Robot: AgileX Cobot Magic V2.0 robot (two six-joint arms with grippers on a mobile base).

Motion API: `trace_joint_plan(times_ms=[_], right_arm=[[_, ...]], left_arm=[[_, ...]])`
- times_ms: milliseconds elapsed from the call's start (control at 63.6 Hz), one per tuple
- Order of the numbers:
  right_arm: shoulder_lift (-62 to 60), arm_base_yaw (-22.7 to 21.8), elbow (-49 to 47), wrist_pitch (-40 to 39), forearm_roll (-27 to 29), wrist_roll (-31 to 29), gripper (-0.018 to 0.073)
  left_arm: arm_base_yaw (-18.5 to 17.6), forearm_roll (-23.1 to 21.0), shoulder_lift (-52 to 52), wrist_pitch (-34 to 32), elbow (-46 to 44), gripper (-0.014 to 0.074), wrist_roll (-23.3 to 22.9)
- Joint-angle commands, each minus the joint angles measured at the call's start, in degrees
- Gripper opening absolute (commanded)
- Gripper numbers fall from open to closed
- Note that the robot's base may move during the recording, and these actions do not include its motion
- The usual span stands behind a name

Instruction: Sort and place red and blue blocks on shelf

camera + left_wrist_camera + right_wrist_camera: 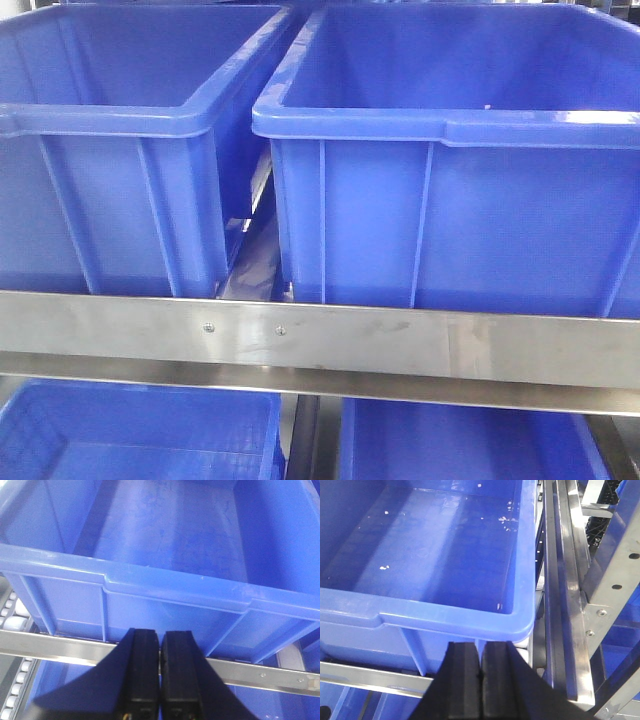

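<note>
The red and blue blocks are out of view in every frame. The shelf shows as a brushed-steel front rail with two small screws, and again as the rail in the left wrist view and the rail in the right wrist view. My left gripper is shut with nothing between its black fingers, hovering in front of a large blue bin that looks empty. My right gripper is also shut and empty, just before the rim of another blue bin.
Two large blue bins stand side by side on the upper tier, with more blue bins below. White rollers run at the left. Steel uprights with holes stand at the right of the shelf.
</note>
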Motion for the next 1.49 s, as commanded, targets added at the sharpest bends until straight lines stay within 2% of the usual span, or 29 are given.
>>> trace_joint_plan(times_ms=[0, 770, 1068, 1477], right_arm=[[0.1, -0.1, -1.6, -4.6, -0.3, -0.4, 0.0055], [0.1, -0.1, -1.6, -4.6, -0.3, -0.4, 0.0055], [-5.2, -0.2, -1.3, -4.8, 0.4, -0.4, 0.0055], [-19.9, -0.2, 14.2, -9.7, 0.5, -0.4, 0.0055]], left_arm=[[0.1, 0.4, -0.2, -4.7, -1.7, 0.0125, 0.1], [0.1, 0.4, -0.2, -4.7, -1.7, 0.0125, 0.1], [0.1, 0.4, -0.2, -4.7, -1.7, 0.0125, 0.1], [0.1, 0.4, -0.2, -4.7, -1.7, 0.0125, 0.1]])
